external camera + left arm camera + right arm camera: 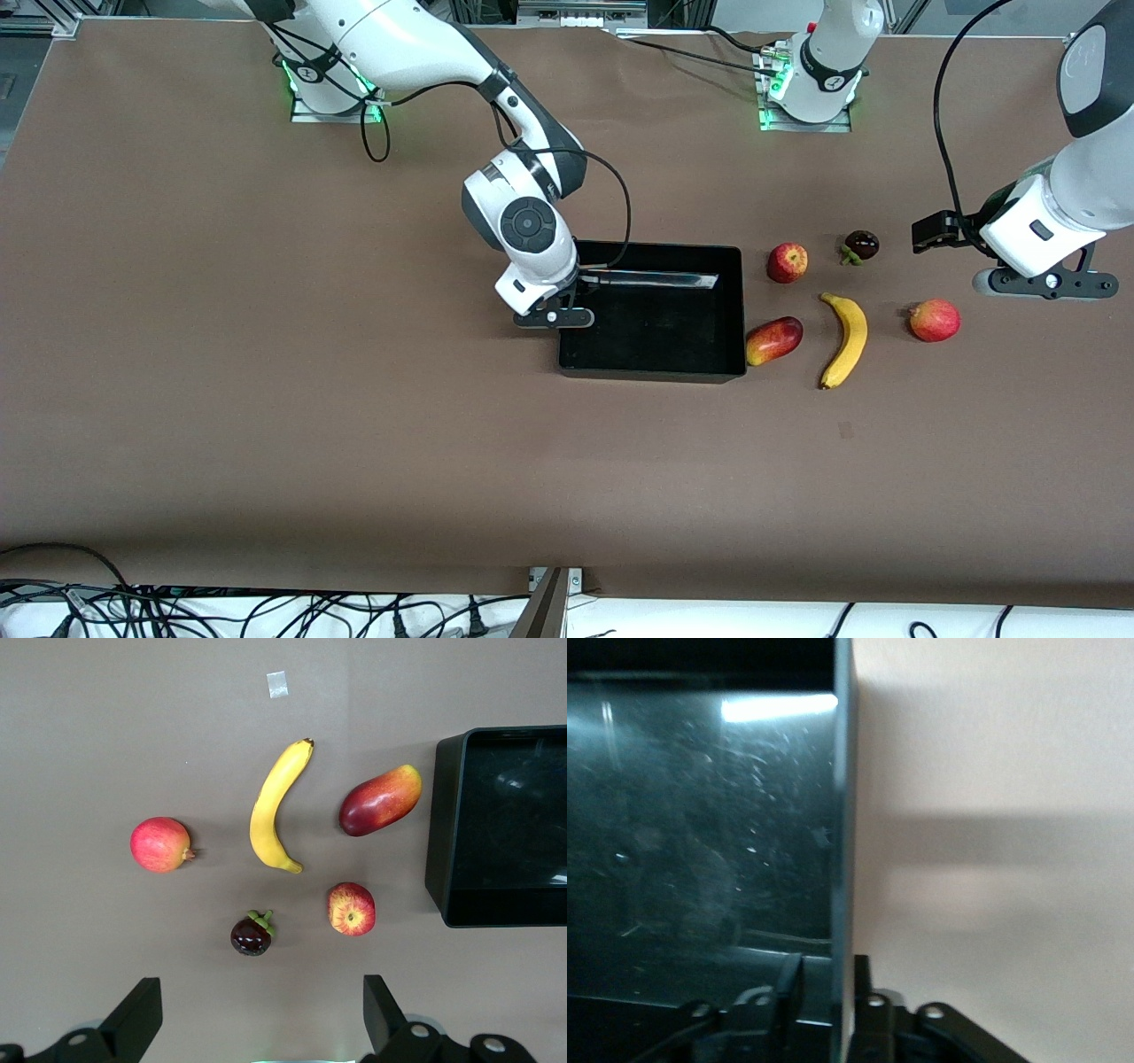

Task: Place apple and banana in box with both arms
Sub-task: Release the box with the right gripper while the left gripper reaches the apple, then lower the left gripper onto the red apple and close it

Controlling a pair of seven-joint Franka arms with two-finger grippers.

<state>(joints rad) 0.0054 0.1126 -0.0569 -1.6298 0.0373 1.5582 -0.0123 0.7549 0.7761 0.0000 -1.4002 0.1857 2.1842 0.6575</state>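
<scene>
Front view showed the right gripper (567,312) down at the black box (654,354), on the wall that faces the right arm's end of the table (266,399). Its fingers (788,988) were opening around that wall, one inside the box and one outside, as the right wrist view made plain: the thin edge of the wall ran straight up between them, with glossy black floor on one side and bare table on the other. The box lay flat, open side up, with no fruit in it.

The left gripper (1045,282) hung in the air over the table toward the left arm's end, its fingers (137,1014) spread wide and holding nothing. From its wrist view all the fruit lay below it. The apple (787,262) sat just beside the box wall toward the left arm's end, its pale dimple showing, well apart from both grippers. The banana (846,340) lay nearer the front camera than the apple, curved, one tip toward the robots' bases. Between banana and box lay a red-and-yellow mango-like fruit (773,340), almost touching the box wall. A small dark purple fruit with a green stem (860,245) sat beside the apple toward the left arm's end, and a plain pinkish-red round fruit (934,320) lay closest to the left gripper, beside the banana.
</scene>
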